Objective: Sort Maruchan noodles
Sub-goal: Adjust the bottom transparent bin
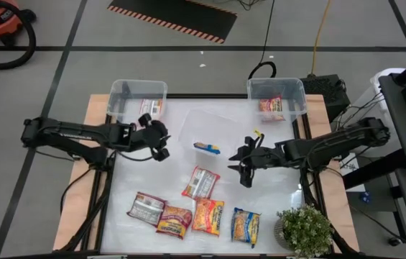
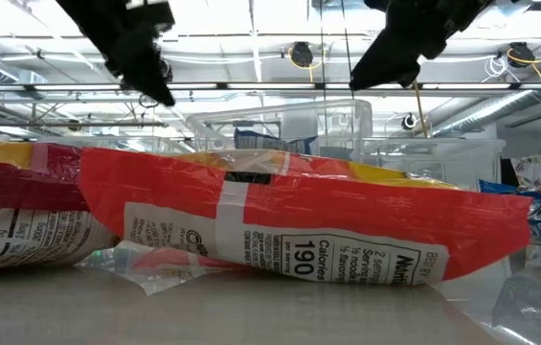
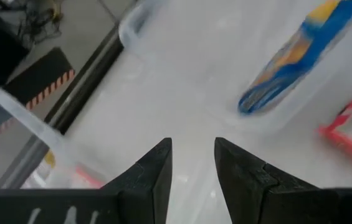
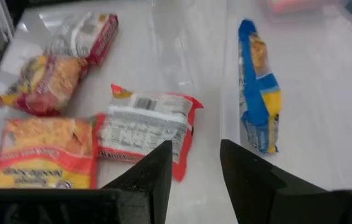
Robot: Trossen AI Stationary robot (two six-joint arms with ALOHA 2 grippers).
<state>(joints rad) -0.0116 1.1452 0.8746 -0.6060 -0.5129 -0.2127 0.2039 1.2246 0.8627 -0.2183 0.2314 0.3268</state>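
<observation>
Several Maruchan packets lie flat near the table's near edge: a silver-red one (image 1: 146, 208), a red-yellow one (image 1: 174, 221), an orange one (image 1: 208, 216), a blue-yellow one (image 1: 246, 225) and a red-silver one (image 1: 200, 182) (image 4: 147, 124) farther in. Another blue-yellow packet (image 1: 206, 147) (image 4: 258, 93) (image 3: 297, 62) lies in the middle clear bin (image 1: 188, 122). The far left bin (image 1: 120, 90) and far right bin (image 1: 296, 90) each hold one packet. My left gripper (image 1: 161, 140) (image 3: 192, 142) hovers open between the left and middle bins. My right gripper (image 1: 244, 169) (image 4: 194, 144) hovers open right of the red-silver packet.
A small potted plant (image 1: 305, 230) stands at the table's near right corner. Bare white table shows between the middle bin and the row of packets. In the low view an orange-red packet (image 2: 299, 225) fills the foreground, with both arms above it.
</observation>
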